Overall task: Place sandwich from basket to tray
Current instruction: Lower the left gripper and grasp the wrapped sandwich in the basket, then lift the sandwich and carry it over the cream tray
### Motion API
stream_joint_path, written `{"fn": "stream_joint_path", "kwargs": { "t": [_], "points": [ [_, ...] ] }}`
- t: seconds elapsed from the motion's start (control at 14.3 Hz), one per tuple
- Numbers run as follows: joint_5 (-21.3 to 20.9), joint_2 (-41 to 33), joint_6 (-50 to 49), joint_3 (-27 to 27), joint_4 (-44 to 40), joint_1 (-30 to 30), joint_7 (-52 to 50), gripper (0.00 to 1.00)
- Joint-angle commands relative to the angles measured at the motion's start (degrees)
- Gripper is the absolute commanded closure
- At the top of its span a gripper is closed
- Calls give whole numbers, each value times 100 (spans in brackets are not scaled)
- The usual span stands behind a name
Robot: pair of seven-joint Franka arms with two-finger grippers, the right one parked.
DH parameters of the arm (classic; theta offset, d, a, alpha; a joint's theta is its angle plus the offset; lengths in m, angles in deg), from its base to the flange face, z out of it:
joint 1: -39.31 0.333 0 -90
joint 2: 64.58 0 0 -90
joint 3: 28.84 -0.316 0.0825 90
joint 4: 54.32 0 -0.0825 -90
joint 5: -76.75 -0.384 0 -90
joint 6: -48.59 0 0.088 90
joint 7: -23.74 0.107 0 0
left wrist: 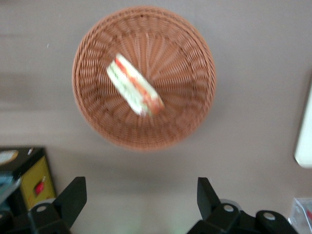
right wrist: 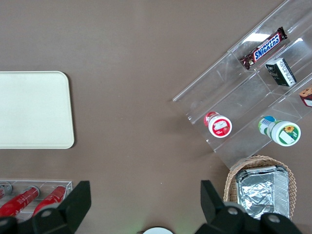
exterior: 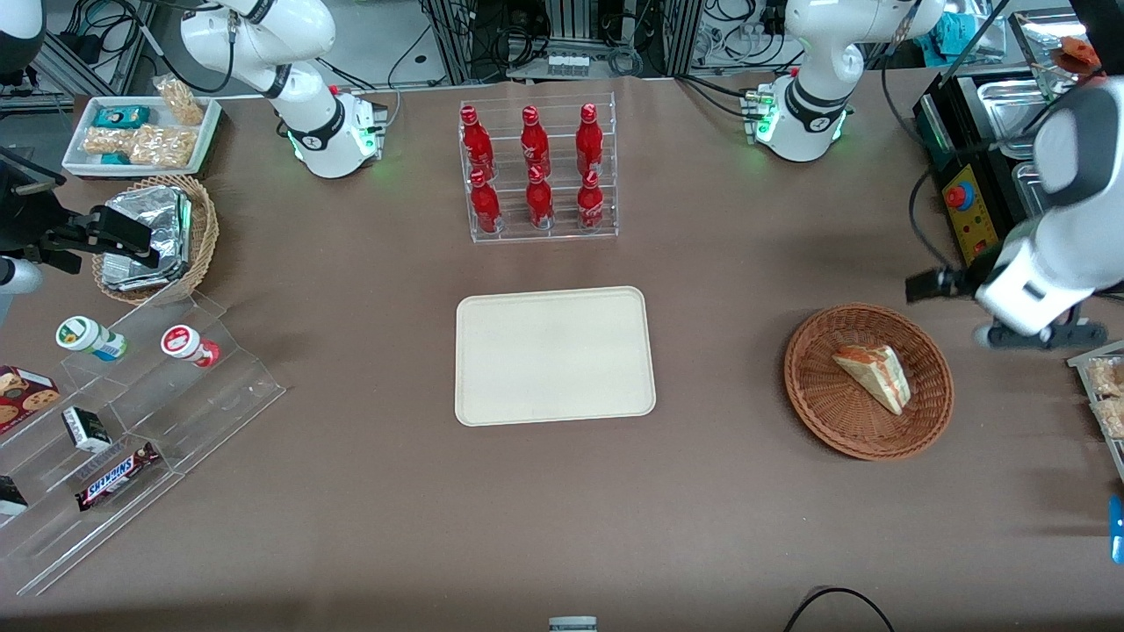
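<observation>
The sandwich (exterior: 874, 376), a triangular white-bread wedge with red-orange and green filling, lies in the shallow reddish-brown wicker basket (exterior: 808, 386) toward the working arm's end of the table. The left wrist view looks down on the sandwich (left wrist: 134, 85) lying across the basket's (left wrist: 190, 112) middle. My left gripper (exterior: 1041, 333) hangs above the table beside the basket, a little farther from the front camera, and touches neither. It stands open (left wrist: 140, 187), with only bare table between its fingers. The cream-beige tray (exterior: 553, 355) lies bare at the table's middle; its edge (left wrist: 304, 136) shows in the left wrist view.
A clear rack of red bottles (exterior: 537, 171) stands farther from the front camera than the tray. A black control box with a yellow panel (exterior: 966, 215) is close to the working arm. Toward the parked arm's end are a stepped acrylic shelf (exterior: 167, 386) with snacks and a tan basket of foil packets (exterior: 162, 237).
</observation>
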Motion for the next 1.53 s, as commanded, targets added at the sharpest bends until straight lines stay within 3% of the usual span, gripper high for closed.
{"fn": "stream_joint_path", "kwargs": {
  "t": [0.0, 0.14, 0.42, 0.84, 0.91, 0.98, 1.05, 1.12, 1.47],
  "points": [
    [13, -98, 1167, -18, 926, 167, -36, 0],
    [39, -55, 1925, -26, 1420, 246, -630, 0],
    [30, 419, 2655, -18, 1535, 229, -3300, 0],
    [83, 1034, 4079, -18, 2045, 229, -4553, 0],
    [92, 1088, 4072, -18, 2037, 229, -4711, 11],
    [92, 1079, 4029, -9, 2037, 220, -4878, 37],
    [74, 1036, 3976, -9, 2037, 194, -4870, 70],
    [57, 948, 3776, 0, 2037, 159, -4853, 87],
    [21, 499, 2019, 113, 1362, -288, -3590, 99]
  ]
}}
